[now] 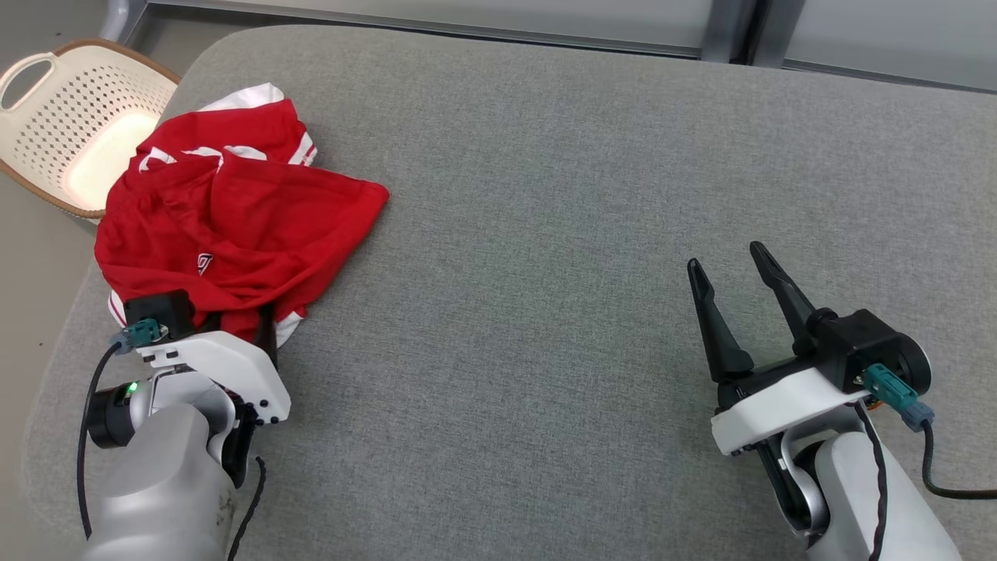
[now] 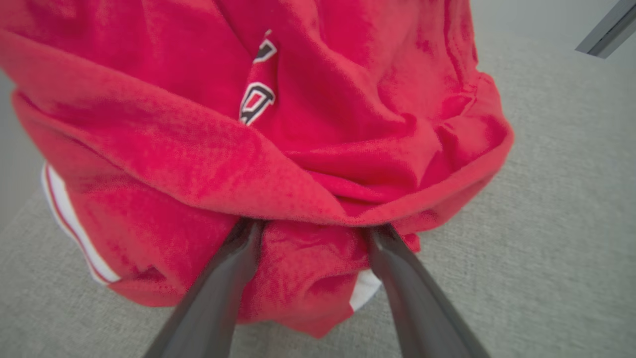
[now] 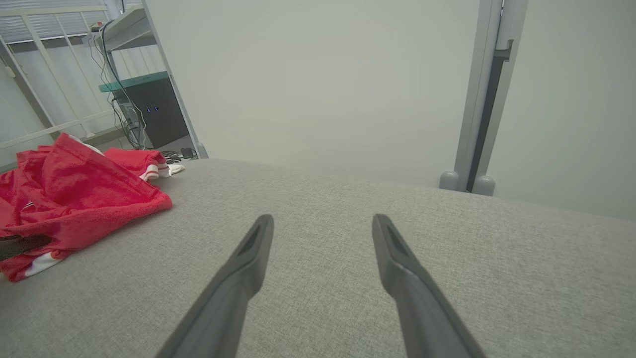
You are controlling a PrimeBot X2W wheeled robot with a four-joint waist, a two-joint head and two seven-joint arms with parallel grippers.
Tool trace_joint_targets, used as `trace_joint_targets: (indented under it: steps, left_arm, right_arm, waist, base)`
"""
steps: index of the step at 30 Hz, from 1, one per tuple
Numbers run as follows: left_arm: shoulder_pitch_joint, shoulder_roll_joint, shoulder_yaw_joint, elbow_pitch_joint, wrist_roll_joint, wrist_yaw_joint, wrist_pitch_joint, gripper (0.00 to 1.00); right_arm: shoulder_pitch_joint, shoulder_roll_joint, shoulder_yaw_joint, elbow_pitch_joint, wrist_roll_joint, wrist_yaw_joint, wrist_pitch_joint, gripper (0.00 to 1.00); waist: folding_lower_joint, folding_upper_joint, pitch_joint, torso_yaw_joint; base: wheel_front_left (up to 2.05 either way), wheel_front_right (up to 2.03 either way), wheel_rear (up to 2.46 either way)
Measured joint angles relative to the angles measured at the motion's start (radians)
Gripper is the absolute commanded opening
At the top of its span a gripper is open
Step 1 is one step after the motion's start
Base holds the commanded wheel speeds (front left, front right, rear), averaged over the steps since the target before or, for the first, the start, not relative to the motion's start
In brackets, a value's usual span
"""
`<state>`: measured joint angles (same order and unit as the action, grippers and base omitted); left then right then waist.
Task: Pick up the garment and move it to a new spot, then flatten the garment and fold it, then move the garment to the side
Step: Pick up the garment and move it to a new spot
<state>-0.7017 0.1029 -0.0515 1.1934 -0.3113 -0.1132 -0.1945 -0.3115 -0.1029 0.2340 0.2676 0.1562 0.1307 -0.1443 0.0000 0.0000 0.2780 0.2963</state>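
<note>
Crumpled red garment (soft, fleecy) — heaped on grey woven cushion.

Wide grey padded surface with a woven cover and rounded corners. Bears one crumpled red garment with white striped trim and a small dark-outlined print, heaped in loose folds near the far left corner and reaching the left edge. Runs smooth and flat across middle and right.

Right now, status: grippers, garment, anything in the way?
Left gripper open, tips buried in red jersey. Right gripper open, empty, over grey table. Jersey crumpled at table's left edge. Cream laundry basket beyond that corner, no obstruction.
</note>
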Motion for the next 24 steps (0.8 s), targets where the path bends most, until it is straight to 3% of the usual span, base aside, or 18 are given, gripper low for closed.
trace_joint_targets:
  steps: [7,12,16,24]
  left_arm:
    - [-0.003,0.025,0.006,0.021,-0.016,-0.005,-0.049,0.0]
    - [0.041,0.056,0.018,-0.038,-0.026,-0.01,-0.065,0.0]
    - [0.104,0.079,0.037,-0.189,-0.022,-0.01,-0.067,0.0]
    - [0.317,0.073,0.047,-0.477,0.032,0.012,-0.067,0.0]
  right_arm:
    - [0.005,0.005,-0.003,0.024,0.0,0.0,-0.017,1.0]
    - [0.035,0.016,-0.005,0.048,0.002,0.0,-0.032,1.0]
    - [0.059,0.023,-0.006,0.06,0.011,0.0,-0.042,1.0]
    - [0.128,0.039,0.0,0.092,0.032,0.0,-0.061,1.0]
  waist:
    - [0.0,0.0,-0.024,-0.009]
    - [0.0,0.0,-0.072,-0.009]
    - [0.0,0.0,-0.119,-0.007]
    - [0.0,0.0,-0.232,-0.011]
  base:
    - [0.0,0.0,0.0]
    - [0.0,0.0,0.0]
    - [0.0,0.0,0.0]
    - [0.0,0.0,0.0]
